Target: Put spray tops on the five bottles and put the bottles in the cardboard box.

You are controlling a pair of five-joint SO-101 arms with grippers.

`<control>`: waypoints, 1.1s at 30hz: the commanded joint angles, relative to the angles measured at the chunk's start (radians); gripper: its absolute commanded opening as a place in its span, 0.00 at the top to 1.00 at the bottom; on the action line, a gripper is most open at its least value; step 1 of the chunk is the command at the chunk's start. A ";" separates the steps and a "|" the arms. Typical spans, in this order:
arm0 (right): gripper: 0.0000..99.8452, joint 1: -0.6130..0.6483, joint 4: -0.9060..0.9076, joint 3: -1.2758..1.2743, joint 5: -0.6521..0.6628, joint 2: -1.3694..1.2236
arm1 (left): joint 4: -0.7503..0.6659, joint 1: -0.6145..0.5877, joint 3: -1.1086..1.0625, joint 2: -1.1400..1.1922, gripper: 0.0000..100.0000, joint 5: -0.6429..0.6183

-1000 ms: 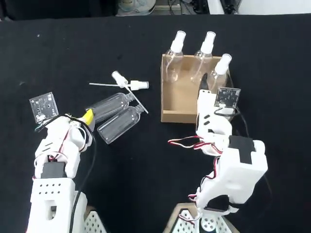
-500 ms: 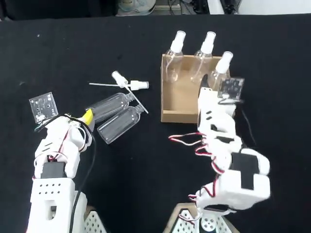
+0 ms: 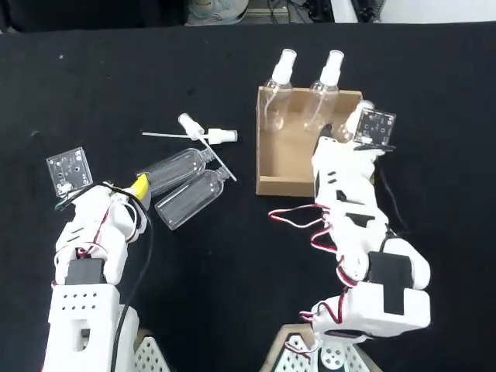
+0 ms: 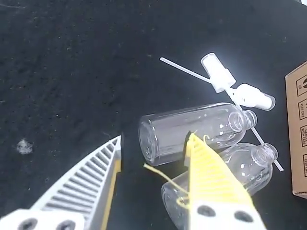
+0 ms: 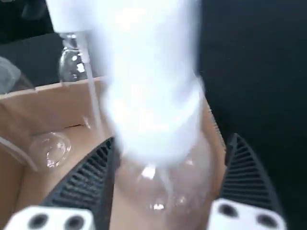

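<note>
Straddling the third capped bottle point(image 5: 153, 91) in the cardboard box point(image 3: 284, 186), the right hand point(image 5: 172, 140) is held apart; if withdrawn crookedly, the bottle could be tipped. The left hand point(image 4: 154, 138) is spread over two uncapped bottles point(image 4: 206, 127) lying on the bench point(image 4: 72, 57).

Left gripper point(image 4: 154, 139) and right gripper point(image 5: 172, 141) both have jaws spread.

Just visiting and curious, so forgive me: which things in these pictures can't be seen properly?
Right wrist view: the nearest bottle is blurred, too close to the camera.
High view: the right arm covers most of that bottle.
Left wrist view: the left hand covers part of the lower lying bottle; the cardboard box is cut off by the edge.
</note>
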State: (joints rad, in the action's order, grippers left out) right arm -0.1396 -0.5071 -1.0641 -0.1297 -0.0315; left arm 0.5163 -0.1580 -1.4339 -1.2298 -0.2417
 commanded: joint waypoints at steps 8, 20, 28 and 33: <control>0.99 -0.038 -0.041 0.042 -0.028 0.061 | -0.025 -0.008 0.018 -0.011 0.79 -0.006; 0.99 -0.084 -0.074 -0.039 -0.029 0.213 | -0.064 -0.010 0.008 -0.011 0.79 -0.005; 0.99 -0.098 0.103 -0.041 -0.026 0.519 | -0.061 -0.010 0.008 -0.011 0.79 -0.005; 0.99 -0.203 0.485 0.186 -0.023 0.622 | -0.060 -0.010 0.007 -0.011 0.79 -0.005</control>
State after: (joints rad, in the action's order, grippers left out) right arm -0.2654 -0.2294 -1.0549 -0.1496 0.5071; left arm 0.4733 -0.1596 -1.4339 -1.2298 -0.2417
